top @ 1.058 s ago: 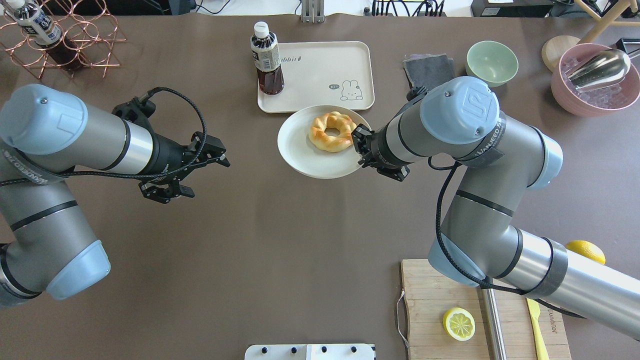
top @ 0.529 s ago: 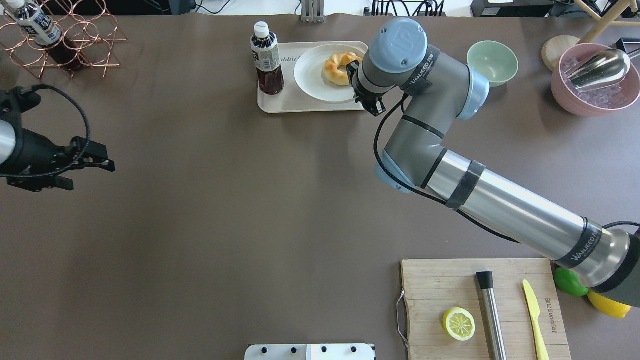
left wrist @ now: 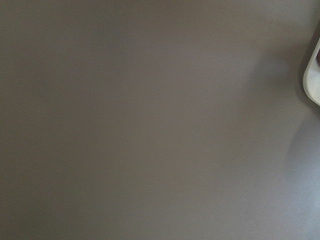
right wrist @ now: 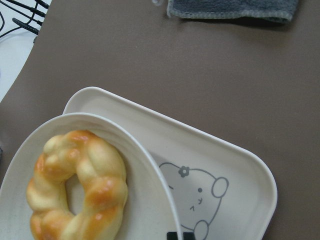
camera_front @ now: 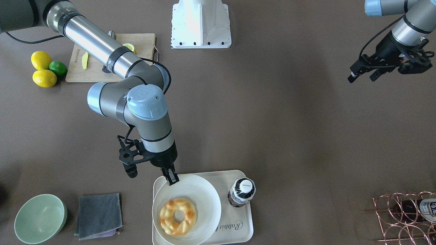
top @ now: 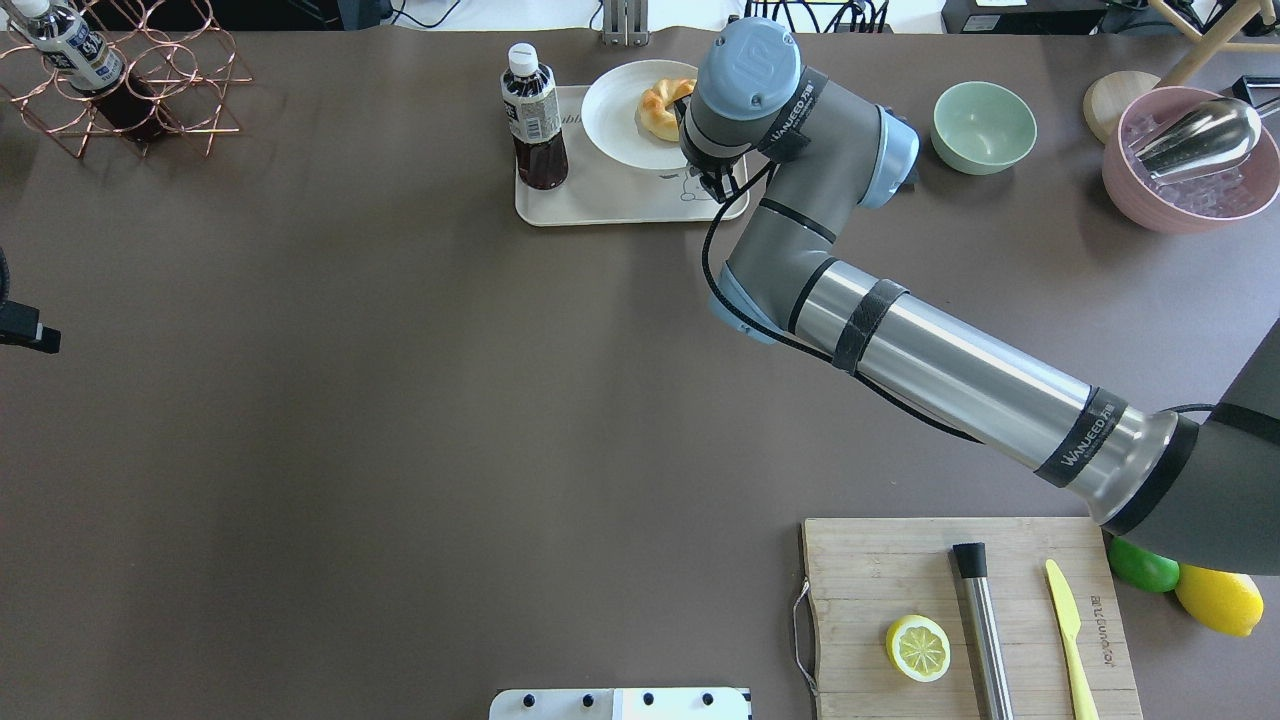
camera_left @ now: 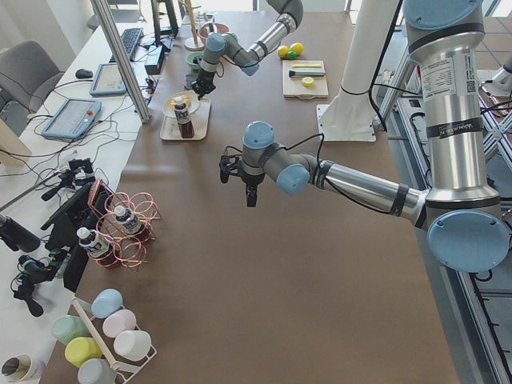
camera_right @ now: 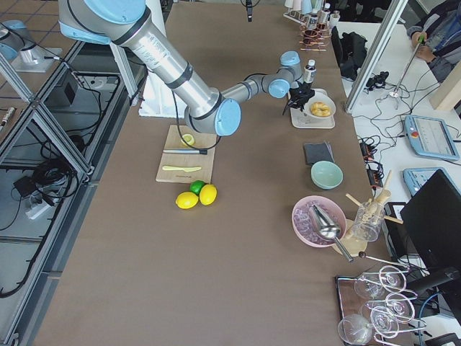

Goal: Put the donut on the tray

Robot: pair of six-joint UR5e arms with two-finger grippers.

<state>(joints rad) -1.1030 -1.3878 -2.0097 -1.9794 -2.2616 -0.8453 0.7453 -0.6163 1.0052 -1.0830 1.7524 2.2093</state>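
Donut (camera_front: 177, 216) on white plate (camera_front: 204, 200), plate over tray (camera_front: 243, 224) | right gripper (camera_front: 171, 178) at tray's robot-side edge, pinching plate rim, donut just beyond it | left gripper (camera_front: 364, 75) well apart from tray, jaws spread | right arm nearer

The right arm (camera_right: 180, 76), near and large, reaches across the worktop (camera_right: 238, 245). The right tool (camera_right: 297, 99) is at the tray (camera_right: 317, 123). The donut (camera_right: 321, 109) lies on a white plate (camera_right: 332, 103) over the tray, near an upright bottle (camera_right: 310, 72). On the worktop stand a grey cloth (camera_right: 318, 153), green bowl (camera_right: 326, 174) and cutting board (camera_right: 186, 160).
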